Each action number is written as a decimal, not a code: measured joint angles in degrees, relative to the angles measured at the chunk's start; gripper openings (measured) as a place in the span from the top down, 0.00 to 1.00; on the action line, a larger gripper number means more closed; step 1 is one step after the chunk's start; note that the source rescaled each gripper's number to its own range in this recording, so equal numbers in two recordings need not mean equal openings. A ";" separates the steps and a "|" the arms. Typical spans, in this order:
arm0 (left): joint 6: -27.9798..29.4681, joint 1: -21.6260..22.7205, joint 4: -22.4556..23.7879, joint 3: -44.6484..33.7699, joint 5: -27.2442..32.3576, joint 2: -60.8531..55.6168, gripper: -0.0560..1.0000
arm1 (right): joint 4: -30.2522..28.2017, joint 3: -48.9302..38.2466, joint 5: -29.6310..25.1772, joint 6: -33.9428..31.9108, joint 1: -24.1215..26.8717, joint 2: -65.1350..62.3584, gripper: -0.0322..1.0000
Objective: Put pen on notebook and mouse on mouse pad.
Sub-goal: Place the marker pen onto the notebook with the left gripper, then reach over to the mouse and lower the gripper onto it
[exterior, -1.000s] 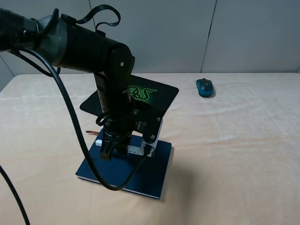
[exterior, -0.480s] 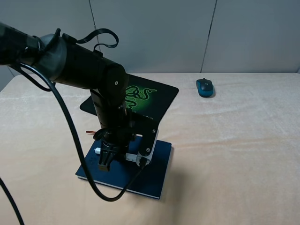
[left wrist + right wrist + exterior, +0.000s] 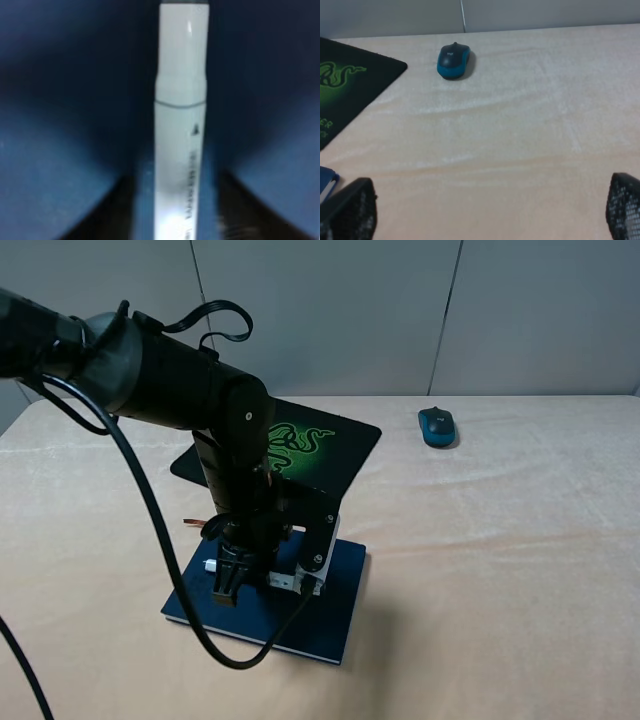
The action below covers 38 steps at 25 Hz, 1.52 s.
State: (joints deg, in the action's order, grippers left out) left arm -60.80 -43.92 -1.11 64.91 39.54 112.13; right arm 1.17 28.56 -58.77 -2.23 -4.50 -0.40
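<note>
Your left hand straddles the thick white marker pen lying on the flat navy notebook, its blurred fingers seemingly just clear of the barrel. Your right hand gapes wide and empty. The small teal mouse sits on the worktop, apart from the black square cloth mouse pad.

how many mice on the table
1: the mouse sits on the bare table, right of the mouse pad. Another could be hidden behind the left arm.

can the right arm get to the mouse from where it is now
Probably yes: the mouse lies ahead of the open right tool with only bare table between them, and the mouse pad sits off to the side, not in the path.
</note>
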 joint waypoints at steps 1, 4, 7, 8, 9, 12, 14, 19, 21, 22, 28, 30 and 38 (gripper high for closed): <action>0.00 0.00 -0.23 0.00 0.06 0.00 0.54 | 0.00 0.00 0.00 0.00 0.00 0.00 0.00; 0.00 0.00 -0.54 0.00 0.19 0.00 0.18 | 0.00 0.00 0.00 0.00 0.00 0.00 0.00; 0.00 0.00 -0.58 0.00 0.63 0.00 0.05 | 0.00 0.00 0.00 0.00 0.00 0.00 0.00; 0.00 0.00 -0.58 0.00 0.75 0.00 0.03 | 0.00 0.00 0.00 0.00 0.00 0.00 0.00; 0.00 0.00 -0.58 0.00 0.89 0.00 0.02 | 0.00 0.00 0.00 0.00 0.00 0.00 0.00; 0.00 0.00 -0.58 0.00 1.10 0.00 0.01 | 0.00 0.00 0.00 0.00 0.00 0.00 0.00; 0.00 0.00 -0.58 0.00 1.28 0.00 0.00 | 0.00 0.00 0.00 0.00 0.00 0.00 0.00; 0.00 0.00 -0.58 0.45 2.75 -0.49 0.00 | 0.00 0.00 0.00 0.00 0.00 0.00 0.00; 0.00 0.00 -0.53 0.60 3.47 -1.66 0.00 | 0.00 0.00 0.00 0.00 0.00 0.00 0.00; 0.00 0.00 -0.46 0.60 4.07 -2.39 0.00 | 0.00 0.00 0.00 0.00 0.00 0.00 0.00; 0.41 0.00 -0.29 0.60 8.21 -8.03 0.00 | 0.00 0.00 0.00 0.00 0.00 0.00 0.00; 2.13 0.00 0.62 0.60 8.66 -10.14 0.00 | 0.00 0.00 0.00 0.00 0.00 0.00 0.00; 12.56 0.00 9.25 0.60 13.66 -20.12 0.00 | 0.00 0.00 0.00 0.00 0.00 0.00 0.00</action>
State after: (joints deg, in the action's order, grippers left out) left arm -48.23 -43.92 8.14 65.50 53.20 92.01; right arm 1.17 28.56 -58.77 -2.23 -4.50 -0.40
